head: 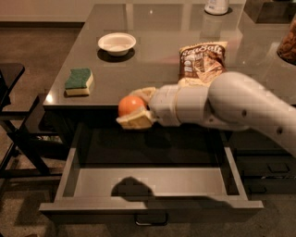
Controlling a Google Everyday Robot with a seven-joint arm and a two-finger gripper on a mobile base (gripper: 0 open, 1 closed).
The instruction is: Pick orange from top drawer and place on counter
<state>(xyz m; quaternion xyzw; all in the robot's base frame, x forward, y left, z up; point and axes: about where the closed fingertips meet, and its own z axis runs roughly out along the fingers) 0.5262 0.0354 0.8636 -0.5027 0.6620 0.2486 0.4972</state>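
Observation:
My gripper [133, 107] is shut on the orange [130, 104], a small round orange fruit held between its pale fingers [135, 121]. It hangs above the open top drawer [152, 206], level with the counter's [152, 55] dark front edge. The white arm reaches in from the right. The drawer is pulled out, its grey inside holds only the gripper's shadow, and a small pull handle shows under its front.
On the counter lie a green and yellow sponge [78, 82] at the left, a white bowl [117, 43] behind it, and a chip bag [202, 62] right behind the arm. A white container [216, 5] stands at the back. A dark chair [14, 115] stands at the left.

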